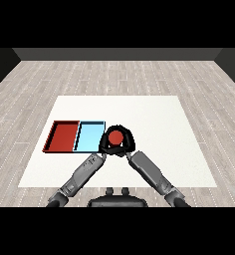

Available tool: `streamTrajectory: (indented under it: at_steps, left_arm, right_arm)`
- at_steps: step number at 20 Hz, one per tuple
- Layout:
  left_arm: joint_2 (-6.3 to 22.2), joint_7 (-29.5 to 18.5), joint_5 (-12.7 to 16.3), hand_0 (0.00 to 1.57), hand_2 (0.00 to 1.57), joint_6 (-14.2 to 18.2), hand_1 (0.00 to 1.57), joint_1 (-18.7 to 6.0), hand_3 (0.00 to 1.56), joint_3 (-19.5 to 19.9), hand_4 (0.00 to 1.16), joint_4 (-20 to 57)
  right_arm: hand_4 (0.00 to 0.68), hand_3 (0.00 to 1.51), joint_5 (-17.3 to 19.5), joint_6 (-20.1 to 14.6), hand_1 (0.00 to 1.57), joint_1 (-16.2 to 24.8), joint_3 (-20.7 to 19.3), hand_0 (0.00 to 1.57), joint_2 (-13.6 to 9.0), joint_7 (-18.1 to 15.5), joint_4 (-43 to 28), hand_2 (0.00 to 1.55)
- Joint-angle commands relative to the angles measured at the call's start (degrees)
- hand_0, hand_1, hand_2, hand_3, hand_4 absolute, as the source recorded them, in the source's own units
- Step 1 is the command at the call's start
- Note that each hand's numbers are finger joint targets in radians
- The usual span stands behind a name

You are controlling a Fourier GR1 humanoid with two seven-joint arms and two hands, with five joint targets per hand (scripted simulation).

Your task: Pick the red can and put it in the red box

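Both black hands, left hand (pixel 105 143) and right hand (pixel 128 142), curled round small red cylindrical can (pixel 115 136) just right of light blue tray (pixel 89 137); transfer to red rectangular tray (pixel 63 136) outstanding.

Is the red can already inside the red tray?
No, the red can is to the right of the light blue tray, between both hands, while the red tray holds nothing.

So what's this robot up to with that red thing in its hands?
The robot has both hands around a red can, the left hand and right hand curling in from either side. The can is just right of the light blue tray; the red tray lies beyond that, further left. Both trays hold nothing, so the can has not reached the red one yet.
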Motion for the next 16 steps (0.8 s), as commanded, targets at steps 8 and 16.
streamTrajectory:
  at_steps: [8, 16]
  left_arm:
    - [-2.25, -0.10, 0.83, 1.57, 1.57, 0.37, 1.57, -0.52, 1.49, -0.36, 1.14, -0.12]
    - [-2.29, 3.81, -1.56, 1.57, 1.57, 3.18, 1.57, -0.68, 1.48, -2.37, 1.15, -3.36]
  right_arm:
    - [0.000, 0.00, 0.57, 5.39, 0.00, 1.48, -1.57, 0.00, 1.32, 1.78, -3.19, 0.00]
    - [0.000, 0.00, 5.09, 6.21, 0.00, 1.65, -5.08, 0.00, 0.28, 3.36, -4.75, 0.00]
